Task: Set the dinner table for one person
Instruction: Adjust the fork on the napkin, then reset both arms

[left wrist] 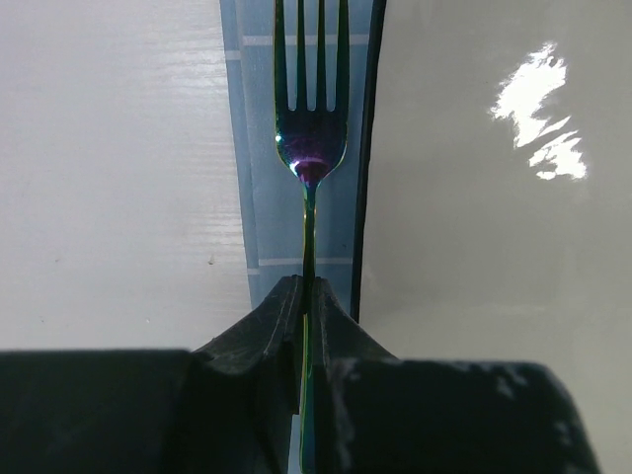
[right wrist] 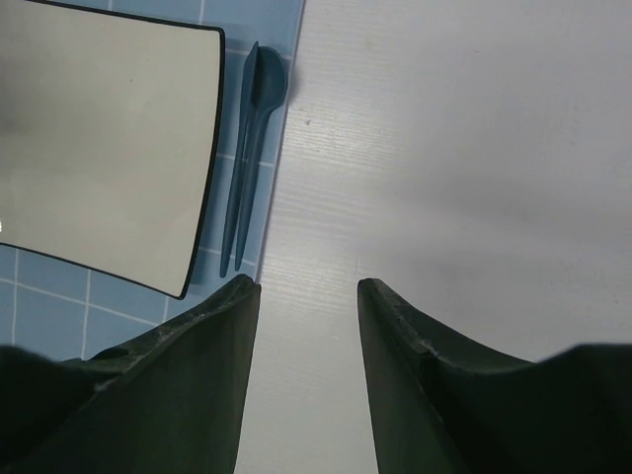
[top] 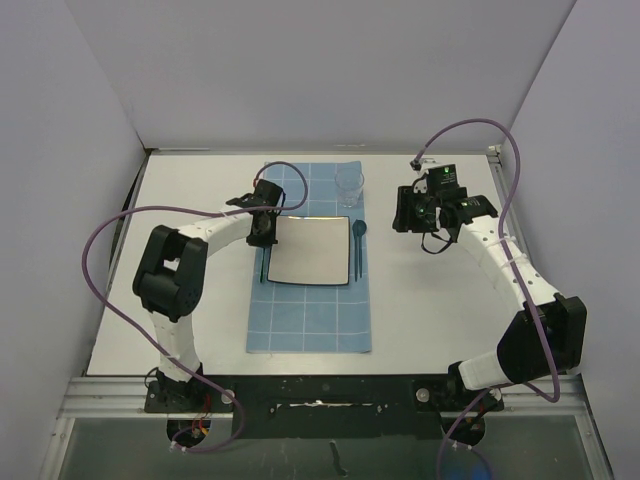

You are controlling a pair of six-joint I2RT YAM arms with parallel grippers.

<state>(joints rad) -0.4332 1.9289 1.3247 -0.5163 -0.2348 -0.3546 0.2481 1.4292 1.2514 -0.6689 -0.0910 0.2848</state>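
Note:
The white dinner table point(top: 440, 300) carries a blue gridded mat point(top: 308, 320). On the mat lies a square white plate point(top: 310, 250) with a black rim. My left gripper point(top: 264, 238) is shut on the handle of an iridescent fork point(left wrist: 310, 118), low over the strip of mat point(left wrist: 259, 148) along the plate's left edge point(left wrist: 367, 148). A dark spoon point(top: 358, 240) lies with a second dark utensil right of the plate; both show in the right wrist view point(right wrist: 252, 138). My right gripper point(right wrist: 308, 286) is open and empty over bare table, right of the mat.
A clear glass point(top: 349, 185) stands on the mat's far right corner. White walls close the table at the left, back and right. A black rail point(top: 320, 385) runs along the near edge by the arm bases.

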